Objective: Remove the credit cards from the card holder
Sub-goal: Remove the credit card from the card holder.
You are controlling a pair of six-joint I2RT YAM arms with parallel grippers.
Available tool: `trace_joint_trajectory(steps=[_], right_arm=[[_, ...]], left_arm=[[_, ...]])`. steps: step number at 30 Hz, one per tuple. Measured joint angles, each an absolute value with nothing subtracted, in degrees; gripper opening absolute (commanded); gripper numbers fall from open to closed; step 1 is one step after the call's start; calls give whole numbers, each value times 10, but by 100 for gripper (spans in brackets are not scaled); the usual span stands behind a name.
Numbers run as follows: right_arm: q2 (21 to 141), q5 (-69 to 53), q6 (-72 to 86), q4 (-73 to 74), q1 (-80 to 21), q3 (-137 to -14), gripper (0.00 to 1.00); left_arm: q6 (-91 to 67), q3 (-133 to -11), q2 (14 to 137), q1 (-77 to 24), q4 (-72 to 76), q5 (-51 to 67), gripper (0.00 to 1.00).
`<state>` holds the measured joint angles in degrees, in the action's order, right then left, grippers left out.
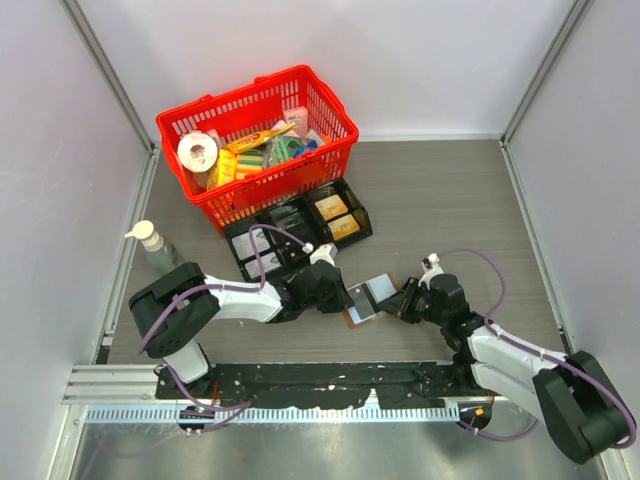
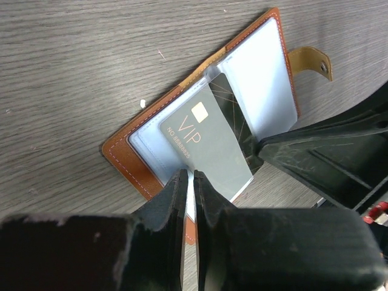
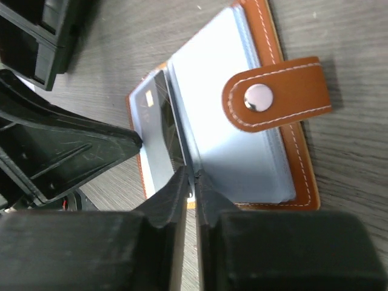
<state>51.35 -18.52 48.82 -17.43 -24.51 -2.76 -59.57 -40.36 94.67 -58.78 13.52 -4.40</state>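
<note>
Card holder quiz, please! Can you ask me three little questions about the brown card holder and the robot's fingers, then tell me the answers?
1. True or false: the card holder lies shut on the table.
2. Which word is printed on the grey credit card? A) VIP B) GOLD C) BANK
3. Fill in: the left fingers and the right fingers each squeeze a thin sheet, so they look almost ___.

Key: 1 false, it lies open. 2 A. 3 shut.
</note>
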Motion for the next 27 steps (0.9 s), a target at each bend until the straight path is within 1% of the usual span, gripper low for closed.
trace_joint_trajectory(steps=[3, 5, 7, 12, 18, 21, 22, 24, 26, 27], right_arm=[[552, -196, 489, -189, -245, -29, 33], [568, -206, 489, -205, -245, -32, 37], [581, -212, 489, -218, -245, -35, 39], [590, -224, 489, -233, -245, -35, 39], [620, -239, 489, -263, -243, -35, 33], [645, -248, 490, -289, -242, -35, 19], [651, -249, 490, -293, -242, -35, 16], [656, -249, 491, -295, -242, -35, 5], [654, -250, 489, -293, -242, -35, 1], [649, -251, 491, -287, -241, -35, 1]], left_arm=[[-596, -404, 947, -588, 135, -44, 12], [-596, -404, 947, -588, 135, -44, 12], [-596, -404, 947, -588, 135, -44, 12], [-596, -404, 948, -588, 135, -44, 11], [-596, -404, 948, -587, 135, -42, 11], [-596, -404, 948, -587, 135, -42, 11], [-596, -404, 948, -587, 135, -42, 10], [-596, -404, 948, -587, 135, -43, 10], [-596, -404, 948, -587, 135, -43, 9], [-596, -404, 948, -587, 135, -43, 9]])
